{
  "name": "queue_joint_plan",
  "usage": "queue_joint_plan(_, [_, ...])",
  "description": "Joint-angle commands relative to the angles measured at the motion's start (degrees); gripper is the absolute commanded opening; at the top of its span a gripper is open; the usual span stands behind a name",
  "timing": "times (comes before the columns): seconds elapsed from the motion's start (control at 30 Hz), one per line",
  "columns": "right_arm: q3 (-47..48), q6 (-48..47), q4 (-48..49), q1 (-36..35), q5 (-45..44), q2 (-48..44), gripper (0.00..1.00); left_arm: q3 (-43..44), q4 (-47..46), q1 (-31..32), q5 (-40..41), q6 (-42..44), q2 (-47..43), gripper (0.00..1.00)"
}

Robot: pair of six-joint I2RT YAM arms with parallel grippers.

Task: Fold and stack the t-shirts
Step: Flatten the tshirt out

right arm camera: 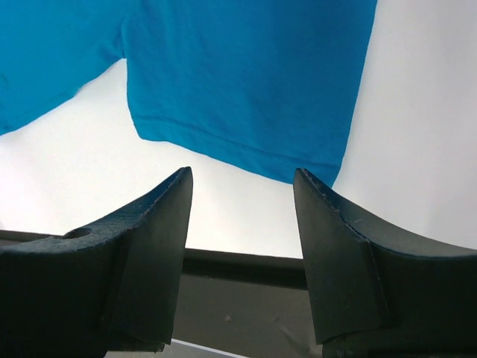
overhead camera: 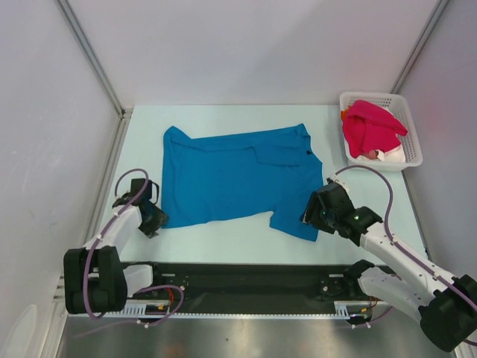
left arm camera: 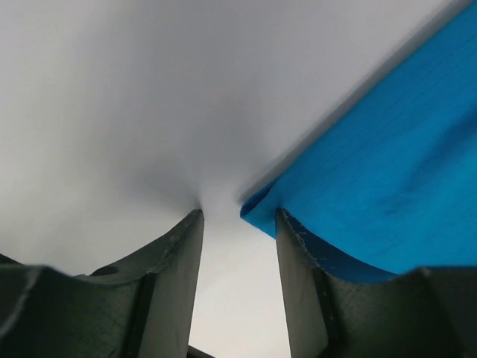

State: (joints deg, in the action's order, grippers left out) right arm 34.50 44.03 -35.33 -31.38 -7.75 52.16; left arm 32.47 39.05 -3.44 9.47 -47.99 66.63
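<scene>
Black rail (overhead camera: 246, 280): runs along the near table edge, between the two arm bases.

Left gripper (overhead camera: 154, 216): low over the table (overhead camera: 223, 242) at near left. In the left wrist view (left arm camera: 238, 216) the jaws stand apart, with bare pale surface in the gap between them. Nothing is held. One corner of cloth lies just past the tip of one dark finger (left arm camera: 298, 261).

Right gripper (overhead camera: 317, 209): at near right, over the nearest edge of the cloth. In the right wrist view (right arm camera: 242, 175) the jaws are spread wide and empty, and a hemmed edge lies just beyond the fingertips.

Bright blue t-shirt (overhead camera: 231, 175): spread across the middle of the table, mostly flat and lying sideways. A sleeve points toward the near right. The far right end is rumpled. The left gripper is at its near left corner (left arm camera: 387, 171), and the right gripper is at its near right sleeve hem (right arm camera: 246, 67).

White lattice basket (overhead camera: 412, 145): in the far right corner of the table, well apart from the blue t-shirt.

Crimson-pink t-shirt (overhead camera: 370, 127): bundled inside the basket, heaped above the rim. White cloth (overhead camera: 391, 154) shows beneath its near side. A sliver of orange cloth (overhead camera: 344, 114) shows at the basket's far left edge.
</scene>
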Motion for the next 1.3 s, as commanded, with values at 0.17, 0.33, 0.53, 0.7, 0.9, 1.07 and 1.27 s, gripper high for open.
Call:
queue_joint_plan(0.17, [-1.54, 2.64, 1.49, -0.18, -2.09, -0.13, 0.61, -2.41, -7.67, -1.30, -4.03, -0.97, 5.43, 0.49])
queue_joint_plan(0.33, [-1.89, 4.74, 0.09, -0.18, -3.50, -0.92, 0.62, -3.99, -10.04, -4.20, -6.04, -0.80, 8.77, 0.09])
queue_joint_plan(0.53, [-3.21, 9.93, -2.03, 4.21, -6.75, 0.22, 0.61, -5.05, -10.92, -5.08, -8.95, 1.66, 4.57, 0.00])
queue_joint_plan(0.7, [-6.02, 10.98, 0.53, 8.17, -5.08, 2.68, 0.50, -4.26, -8.55, -5.17, -11.67, 4.04, -6.92, 0.00])
queue_joint_plan(0.9, [-7.87, 13.62, 1.58, 5.45, -4.91, 4.96, 0.49, -1.53, -6.44, -5.17, -12.64, 5.97, -12.66, 0.01])
queue_joint_plan(1.07, [-10.15, 17.13, 2.29, 3.43, -3.24, 6.20, 0.43, -1.09, -5.38, -5.08, -14.92, 6.77, -13.37, 0.00])
queue_joint_plan(1.27, [-10.86, 19.95, 1.58, 2.20, -5.17, 3.65, 0.40, -0.83, -5.39, -5.08, -14.92, 6.85, -13.11, 0.00])
